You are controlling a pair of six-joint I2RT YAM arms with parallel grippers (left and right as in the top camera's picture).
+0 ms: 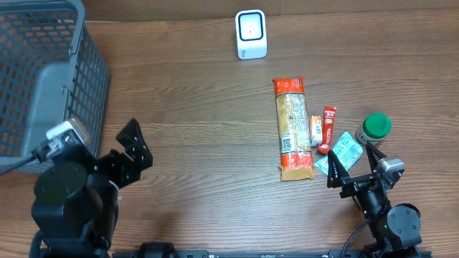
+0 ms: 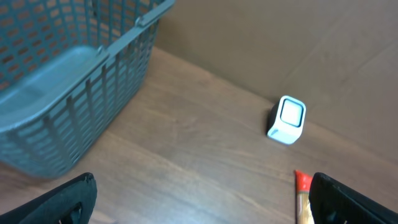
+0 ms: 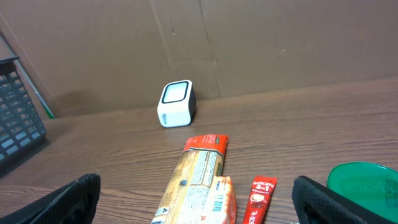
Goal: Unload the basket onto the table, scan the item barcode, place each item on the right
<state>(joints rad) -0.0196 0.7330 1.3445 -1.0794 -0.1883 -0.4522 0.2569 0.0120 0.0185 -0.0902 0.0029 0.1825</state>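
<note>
While the right arm waits and the left arm moves on the robot's side of the white scanner (image 1: 251, 34), the left gripper (image 1: 136, 147) and right gripper (image 1: 353, 166) stand spread wide, holding nothing. The long orange packet (image 1: 292, 129) lies flat, nearer the robot than the scanner and slightly to its right, with a red sachet (image 1: 328, 129) beside it. A grey basket (image 1: 43, 72) stands far left of the scanner.

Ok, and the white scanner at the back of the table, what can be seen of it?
The scanner is a small white box with rounded corners, plastic by its look, with a dark-rimmed window on the face tilted up toward the near side. It stands alone on the wooden table near the far edge, before the cardboard wall; only the table touches it.
</note>
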